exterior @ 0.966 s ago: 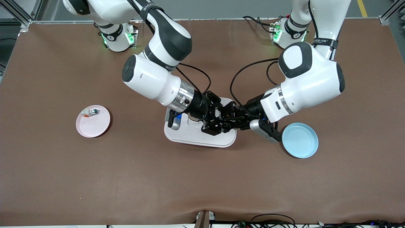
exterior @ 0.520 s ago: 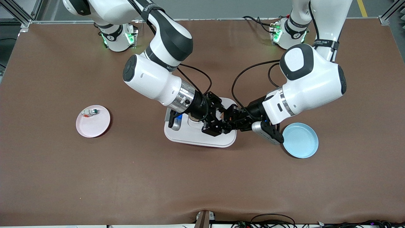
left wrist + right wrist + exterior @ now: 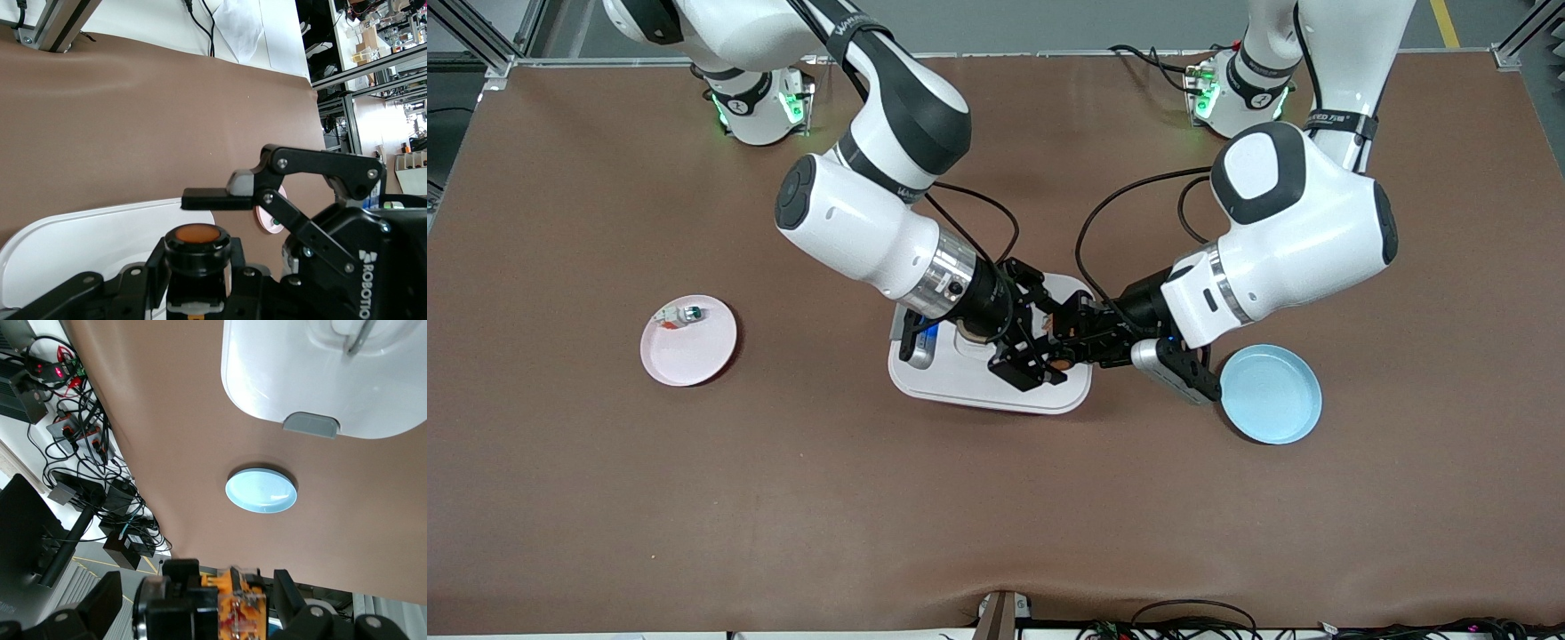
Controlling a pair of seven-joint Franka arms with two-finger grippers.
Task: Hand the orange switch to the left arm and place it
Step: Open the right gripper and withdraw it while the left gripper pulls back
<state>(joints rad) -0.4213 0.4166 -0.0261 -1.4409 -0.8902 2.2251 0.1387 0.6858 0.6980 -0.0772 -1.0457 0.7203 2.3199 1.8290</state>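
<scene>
The orange switch [image 3: 1060, 363], black with an orange round face, hangs over the white box [image 3: 960, 378] near its blue-plate end. My left gripper [image 3: 1069, 348] is shut on it. In the left wrist view the switch [image 3: 197, 241] sits between the left gripper's [image 3: 197, 270] fingers, with the box [image 3: 100, 233] below. My right gripper [image 3: 1040, 348] is open around the switch, its fingers apart from it. In the right wrist view the switch [image 3: 240, 607] lies in the gap of the right gripper [image 3: 200, 603], with the box [image 3: 287, 373] beneath.
A blue plate [image 3: 1270, 394] lies beside the box toward the left arm's end; it also shows in the right wrist view [image 3: 261, 490]. A pink plate [image 3: 689, 347] with a small white-and-green part [image 3: 680, 314] lies toward the right arm's end.
The right gripper's fingers have spread apart off the switch. The switch's orange face now shows, and it stays in the left gripper over the box.
</scene>
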